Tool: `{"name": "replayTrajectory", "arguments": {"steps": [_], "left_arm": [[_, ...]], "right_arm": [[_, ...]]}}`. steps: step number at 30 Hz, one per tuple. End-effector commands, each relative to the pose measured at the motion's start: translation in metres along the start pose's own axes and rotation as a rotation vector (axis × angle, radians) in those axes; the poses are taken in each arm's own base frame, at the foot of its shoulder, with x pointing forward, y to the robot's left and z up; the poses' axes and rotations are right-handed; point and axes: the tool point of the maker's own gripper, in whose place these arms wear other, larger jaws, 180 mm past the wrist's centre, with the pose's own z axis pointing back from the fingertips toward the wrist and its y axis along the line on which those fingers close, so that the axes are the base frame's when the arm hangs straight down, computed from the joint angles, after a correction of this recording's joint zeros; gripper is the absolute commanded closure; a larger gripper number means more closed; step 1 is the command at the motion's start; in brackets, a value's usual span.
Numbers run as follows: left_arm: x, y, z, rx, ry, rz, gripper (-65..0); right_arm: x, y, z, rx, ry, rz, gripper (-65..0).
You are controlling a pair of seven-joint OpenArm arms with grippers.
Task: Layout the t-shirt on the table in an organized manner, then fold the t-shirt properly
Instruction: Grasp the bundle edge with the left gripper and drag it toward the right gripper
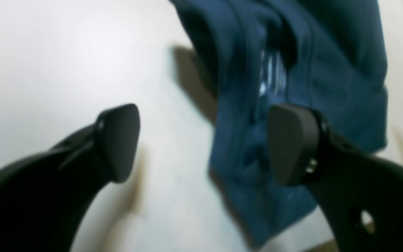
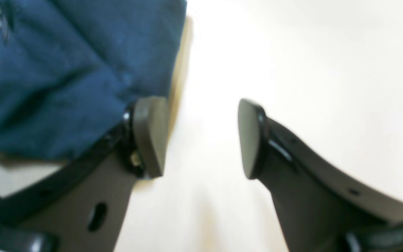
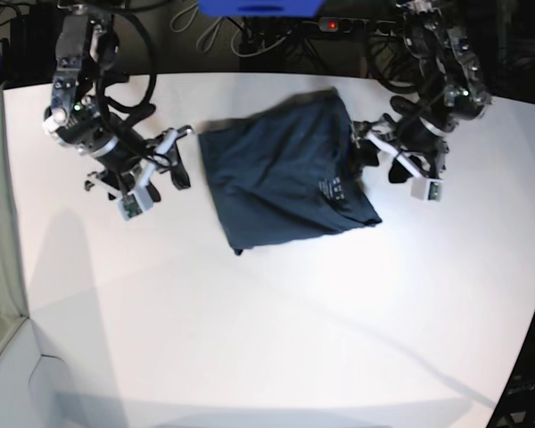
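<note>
Right now I see the shirt (image 3: 281,174) lying bunched and partly folded on the white desk (image 3: 267,339), toward its far middle, with the pale neck label (image 1: 271,75) facing up. My left gripper (image 1: 203,143) stands wide with nothing in it, one finger over the shirt's edge and the other over bare desk. My right gripper (image 2: 203,138) is likewise spread and empty, just beside the shirt's opposite edge.
</note>
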Motion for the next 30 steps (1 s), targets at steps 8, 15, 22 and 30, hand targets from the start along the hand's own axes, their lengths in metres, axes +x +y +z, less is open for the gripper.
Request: {"name": "replayTrajectory", "arguments": {"steps": [8, 15, 22, 30], "left_arm": [[-0.023, -0.038, -0.036, -0.135, 0.060, 0.070, -55.3], [-0.052, -0.050, -0.055, -0.179, 0.140, 0.142, -55.3], [-0.076, -0.074, -0.083, -0.251, 0.202, 0.195, -54.8], [-0.092, -0.101, -0.115, -0.325, 0.337, 0.007, -29.0]], "right_arm": [[0.002, 0.002, 0.006, 0.007, -0.025, 0.008, -29.4], [-0.002, 0.000, 0.008, 0.004, -0.012, 0.016, -29.4], [-0.010, 0.003, 0.009, 0.008, 0.007, 0.010, -29.4], [-0.024, -0.004, 0.016, -0.004, 0.045, 0.022, -29.3]]}}
